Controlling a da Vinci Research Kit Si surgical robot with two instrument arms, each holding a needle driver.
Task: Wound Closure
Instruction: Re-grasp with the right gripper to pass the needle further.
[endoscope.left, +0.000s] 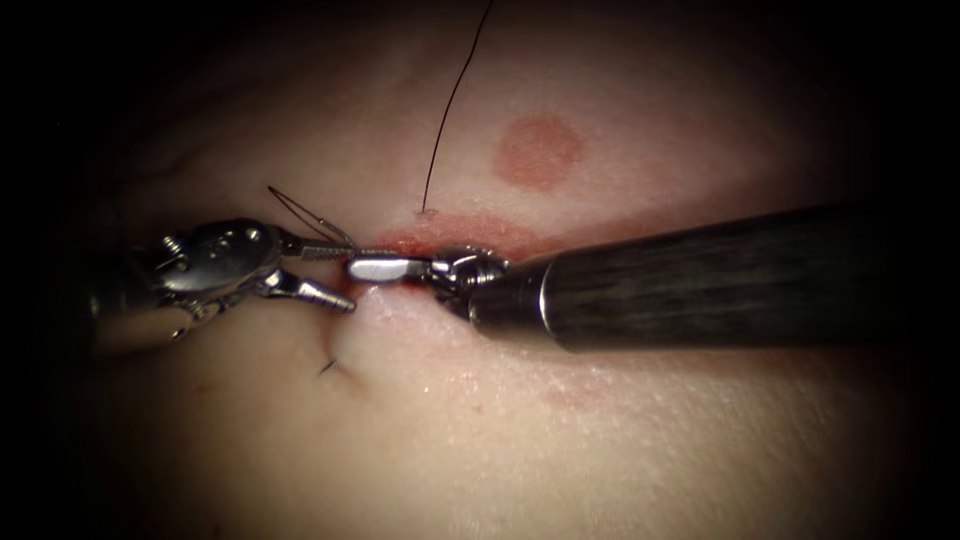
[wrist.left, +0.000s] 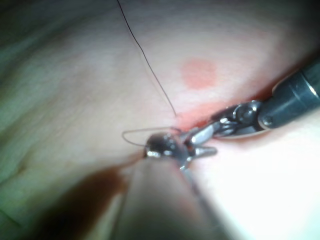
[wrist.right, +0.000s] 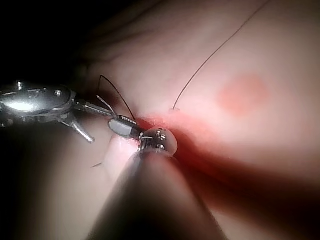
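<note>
Plainly, 2 slim steel needle drivers meet over 1 slab of pale pink tissue (endoscope.left: 620, 440), at the left end of 1 reddened cut (endoscope.left: 455, 235) edged with red fluid (endoscope.left: 500, 238).

The left gripper (endoscope.left: 346, 277) stands open, its 2 jaws spread apart and holding nothing; its upper jaw touches the tip of the other tool.

The right gripper (endoscope.left: 360, 267), on its dark shaft (endoscope.left: 720, 275), is closed, and seems to pinch 1 thin curved steel needle (endoscope.left: 300, 213) near 1 end. 1 loop of thread arches up and away to the left of the cut, clear of the tissue.

1 long dark thread (endoscope.left: 450, 105) rises from the tissue just beside the cut's far edge and runs up out of view. The needle's short dark tip pokes from a dimple on the near side.

1 round red mark (endoscope.left: 538, 150) lies farther off. The tissue is moist and glistening, with darkness all around.
</note>
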